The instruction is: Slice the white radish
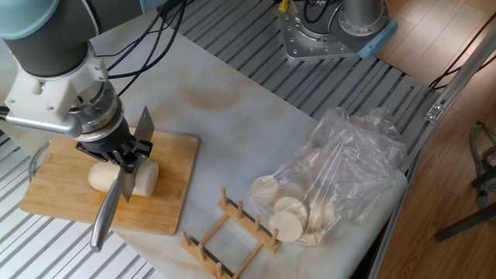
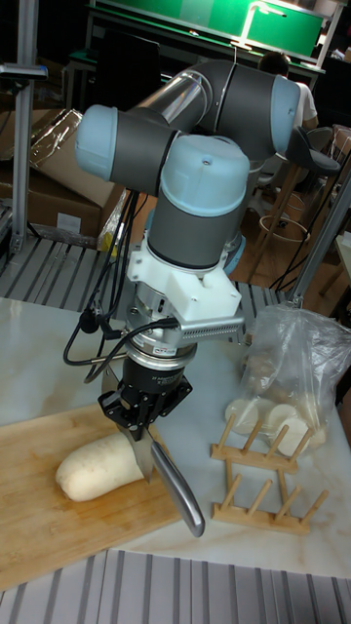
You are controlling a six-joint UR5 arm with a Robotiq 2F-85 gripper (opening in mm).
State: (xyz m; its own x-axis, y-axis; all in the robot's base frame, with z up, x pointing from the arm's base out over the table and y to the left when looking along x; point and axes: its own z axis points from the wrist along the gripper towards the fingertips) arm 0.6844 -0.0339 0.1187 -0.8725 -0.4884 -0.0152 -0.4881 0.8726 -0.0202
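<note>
The white radish [image 1: 99, 177] [image 2: 96, 469] lies on its side on a wooden cutting board [image 1: 58, 198] [image 2: 39, 531], rounded end to the left. My gripper [image 1: 124, 155] [image 2: 137, 426] hangs right over the radish's right part, shut on a grey metal knife [image 1: 106, 211] [image 2: 181, 497]. The knife crosses the radish. Its far end sticks up behind the gripper and its long near end reaches past the board's front edge. Just below the gripper I can see the spot where blade and radish meet.
A clear plastic bag [image 1: 349, 167] [image 2: 297, 356] holding pale round slices lies to the right. A small wooden dish rack [image 1: 232, 232] [image 2: 261, 466] stands between the bag and the board. My own arm's base [image 1: 333, 27] is at the back.
</note>
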